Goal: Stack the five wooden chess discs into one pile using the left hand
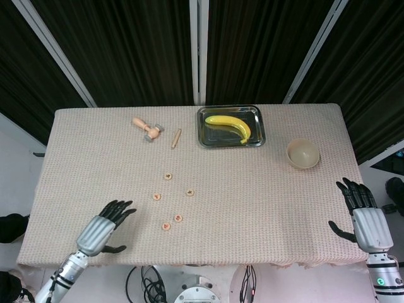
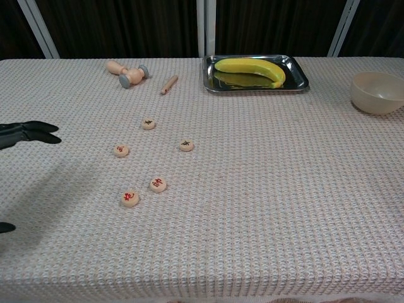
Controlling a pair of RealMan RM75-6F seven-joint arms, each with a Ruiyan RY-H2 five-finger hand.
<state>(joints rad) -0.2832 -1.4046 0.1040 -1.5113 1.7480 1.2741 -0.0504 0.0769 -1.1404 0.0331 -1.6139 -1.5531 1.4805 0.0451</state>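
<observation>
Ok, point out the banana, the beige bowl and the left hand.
banana (image 1: 230,125): head view, middle of the fruit.
beige bowl (image 1: 303,153): head view, inner hollow.
left hand (image 1: 101,228): head view, back of the hand.

This looks like a robot test lab rather than a home. The tabletop (image 1: 284,208) is a single stand covered in a beige woven cloth, backed at the top of the frame by black curtains (image 1: 132,50) hung between pale metal struts (image 1: 199,50). Loose cables (image 1: 148,278) hang below the lower edge, and the props are unrelated: a steel tray (image 1: 205,136) with a banana (image 1: 228,125), a bowl (image 1: 303,153).
</observation>
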